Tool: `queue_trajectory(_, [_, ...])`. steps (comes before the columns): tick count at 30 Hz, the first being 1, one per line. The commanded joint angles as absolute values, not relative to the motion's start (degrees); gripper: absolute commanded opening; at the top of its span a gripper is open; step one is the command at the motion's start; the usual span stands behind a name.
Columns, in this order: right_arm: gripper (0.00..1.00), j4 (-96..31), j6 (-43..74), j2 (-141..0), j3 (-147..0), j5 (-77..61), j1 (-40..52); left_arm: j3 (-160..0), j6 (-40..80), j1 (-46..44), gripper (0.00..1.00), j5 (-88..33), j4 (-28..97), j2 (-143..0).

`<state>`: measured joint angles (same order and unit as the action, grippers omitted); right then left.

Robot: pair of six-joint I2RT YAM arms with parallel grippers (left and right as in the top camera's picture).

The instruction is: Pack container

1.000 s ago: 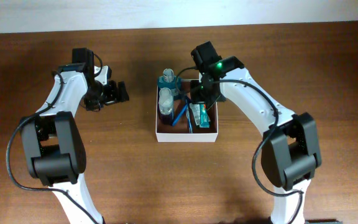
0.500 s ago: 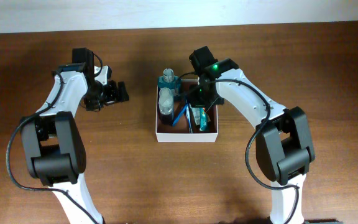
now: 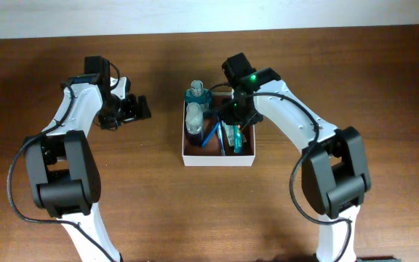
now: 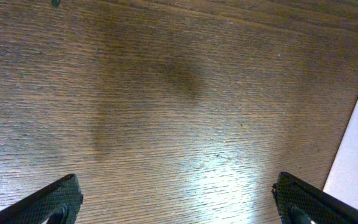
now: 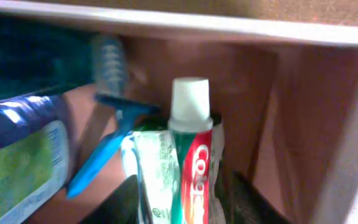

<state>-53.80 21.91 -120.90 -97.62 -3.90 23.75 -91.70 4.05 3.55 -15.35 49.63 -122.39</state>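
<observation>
"Col" on toothpaste tube (image 5: pixel 193 174)

The left arm reaches forward, elbow bent, and its left gripper (image 3: pixel 127 109) points toward the middle with the jaws spread wide, fingertips (image 4: pixel 55 200) far apart. The right arm folds forward and dips low, the right gripper (image 3: pixel 235 122) aimed downward, its jaws partly parted.

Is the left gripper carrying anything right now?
No, the left wrist view shows the left gripper open over the wooden table, with nothing between its fingers.
</observation>
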Motion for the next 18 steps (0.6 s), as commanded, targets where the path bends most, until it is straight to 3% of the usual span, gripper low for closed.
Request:
queue_trajectory(1, [0.43, -53.9, 21.2, -112.7, -99.7, -3.3, 24.3, -91.5, 3.4, 3.7, 0.99, -15.2, 49.5, -122.1])
queue_trajectory(5, [0.52, -54.4, 19.4, -106.1, -99.7, -2.9, 24.3, -91.5, 3.4, 3.6, 0.99, -15.2, 49.5, -122.1])
queue_trajectory(18, [0.64, -61.7, 15.2, -79.5, -99.7, 3.1, 21.0, -91.5, 3.4, 3.6, 0.99, -15.2, 49.5, -122.1])
